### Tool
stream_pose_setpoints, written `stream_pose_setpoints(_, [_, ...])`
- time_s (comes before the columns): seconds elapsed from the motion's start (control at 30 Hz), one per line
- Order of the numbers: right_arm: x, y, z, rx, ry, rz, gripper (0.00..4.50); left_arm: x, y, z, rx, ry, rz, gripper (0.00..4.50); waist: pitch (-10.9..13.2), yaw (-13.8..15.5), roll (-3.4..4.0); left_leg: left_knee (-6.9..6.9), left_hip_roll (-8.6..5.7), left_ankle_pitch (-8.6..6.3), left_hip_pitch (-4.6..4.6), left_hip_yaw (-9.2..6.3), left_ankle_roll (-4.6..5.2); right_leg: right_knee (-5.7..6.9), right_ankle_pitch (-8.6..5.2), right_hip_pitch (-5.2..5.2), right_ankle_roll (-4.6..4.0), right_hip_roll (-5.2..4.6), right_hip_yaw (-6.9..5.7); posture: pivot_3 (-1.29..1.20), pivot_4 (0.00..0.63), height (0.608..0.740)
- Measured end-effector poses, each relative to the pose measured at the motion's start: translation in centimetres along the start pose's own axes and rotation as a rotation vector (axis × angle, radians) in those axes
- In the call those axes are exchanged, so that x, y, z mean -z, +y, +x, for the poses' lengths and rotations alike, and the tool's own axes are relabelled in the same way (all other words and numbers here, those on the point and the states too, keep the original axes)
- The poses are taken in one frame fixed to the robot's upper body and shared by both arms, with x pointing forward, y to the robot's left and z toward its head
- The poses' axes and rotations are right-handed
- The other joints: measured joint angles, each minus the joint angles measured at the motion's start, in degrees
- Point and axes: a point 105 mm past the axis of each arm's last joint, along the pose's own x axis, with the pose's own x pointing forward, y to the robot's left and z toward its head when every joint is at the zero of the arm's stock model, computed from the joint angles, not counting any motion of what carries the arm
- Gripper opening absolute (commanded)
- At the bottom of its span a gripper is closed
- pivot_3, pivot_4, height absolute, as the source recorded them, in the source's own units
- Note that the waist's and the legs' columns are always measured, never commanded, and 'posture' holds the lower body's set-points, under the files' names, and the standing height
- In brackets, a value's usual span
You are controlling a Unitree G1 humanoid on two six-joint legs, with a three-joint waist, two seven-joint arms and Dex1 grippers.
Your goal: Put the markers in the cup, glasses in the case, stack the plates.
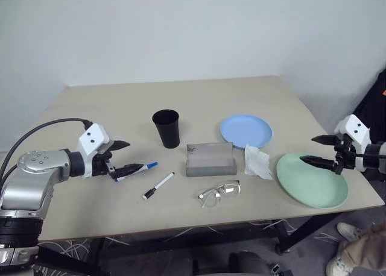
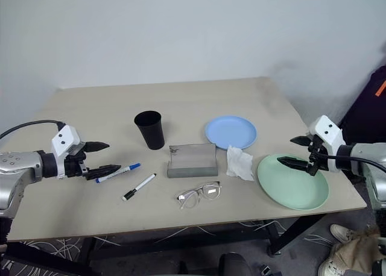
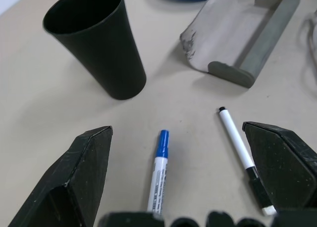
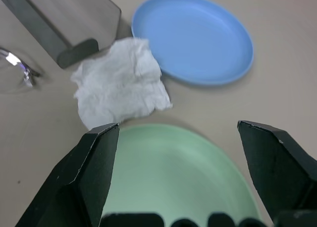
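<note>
— Glasses [image 1: 219, 192] sit close to the near edge of the table [image 1: 78, 107], arms folded, lenses clear, just in front of the gray case [image 1: 210, 159].

— And the case itself?

— Lying open near the middle of the table, nothing inside it. A crumpled white tissue [image 1: 257, 162] rests just to its right, between the case and the pale green plate [image 1: 312, 182].

— Where are the plates?

— Apart, not stacked. The green one is at the near right corner; the light blue plate [image 1: 245, 131] lies farther back, to the left of it and just beyond the tissue.

— The markers?

— Both flat on the table, left of the case. The blue-capped marker [image 1: 137, 170] is farther left; the black-capped marker [image 1: 158, 186] lies a little nearer and to its right. The black cup [image 1: 166, 128] stands upright behind them, empty as far as I can see.

— What are the arms doing?

— The left gripper [image 1: 125, 157] hangs at the left end of the blue-capped marker, fingers spread wide, grasping nothing. From its wrist view that marker lies between the two fingers. The right gripper [image 1: 319, 150] hovers over the far part of the green plate, fingers also parted, empty.

— Anyone around?

— A person's shoe and trouser leg [image 1: 356, 247] show at the near right, beside the table.
</note>
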Motion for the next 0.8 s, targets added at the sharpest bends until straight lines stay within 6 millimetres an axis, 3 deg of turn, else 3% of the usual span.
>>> stream_pose_setpoints(0.33, [3.9, -1.4, -1.2, 0.136, 0.083, 0.16, 4.15, -0.5, -0.3, 0.9, 0.014, -0.039, -0.004, 4.47, 0.0, 0.02, -0.01, 0.07, -0.02, 0.01, -0.01, -0.02, 0.01, -0.01, 0.0, 0.05, 0.0, 0.01, 0.01, 0.0, 0.0, 0.731])
stream_pose_setpoints(0.6, [10.0, -3.4, -2.8, 0.321, 0.224, 0.373, 4.15, -0.7, -0.8, 1.6, 0.027, -0.074, -0.006, 4.47, 0.0, -0.15, -0.02, 0.13, -0.02, 0.01, -0.01, -0.02, 0.02, -0.02, 0.0, 0.08, 0.0, 0.05, 0.04, 0.0, 0.0, 0.731])
stream_pose_setpoints(0.8, [12.2, -3.1, -2.7, 0.352, 0.256, 0.455, 4.15, -0.6, -0.9, 1.6, 0.029, -0.076, -0.004, 4.47, -0.01, -0.2, 0.01, 0.12, -0.02, 0.13, 0.0, -0.04, 0.22, 0.0, 0.0, 0.07, 0.0, 0.1, 0.1, 0.0, 0.0, 0.731])
